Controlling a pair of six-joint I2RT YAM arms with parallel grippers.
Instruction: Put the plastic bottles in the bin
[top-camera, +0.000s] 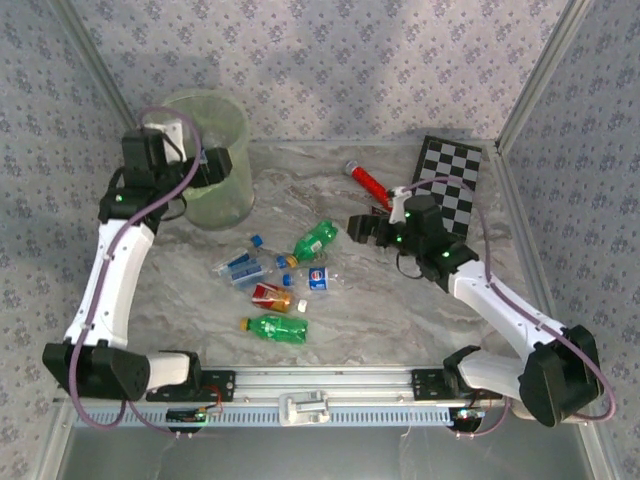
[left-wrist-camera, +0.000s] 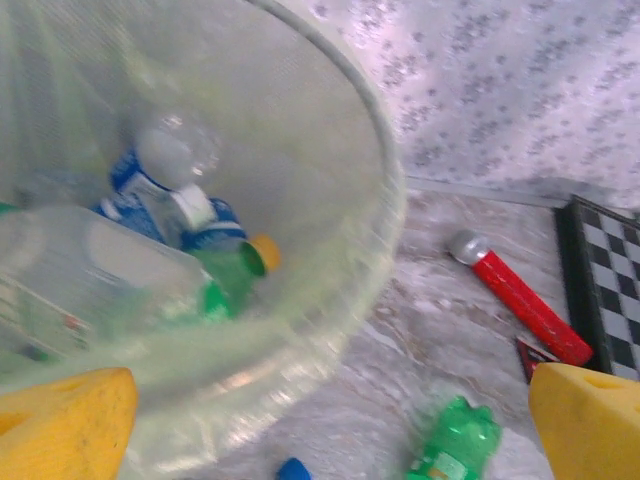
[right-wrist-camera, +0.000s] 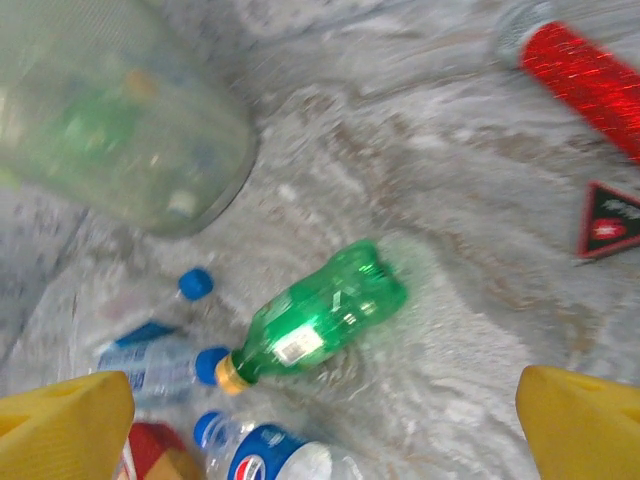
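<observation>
Yellow fingers (right-wrist-camera: 60, 425) of the right gripper (right-wrist-camera: 325, 410) are wide apart in the air to the right of a green bottle (right-wrist-camera: 330, 305); the left gripper (left-wrist-camera: 330, 400), spread too, hangs over the bin's mouth.

Bright, even, diffuse light. Overhead view sharp; faint soft shadows on table (top-camera: 390, 325). Wrist views blurred, washed-out; bin (left-wrist-camera: 370, 230) hazy, red cylinder (right-wrist-camera: 590, 75) smeared.

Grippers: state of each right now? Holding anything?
Left gripper: open, holding nothing, over the bin's mouth.
Right gripper: open, holding nothing, in the air to the right of the green bottle.
</observation>
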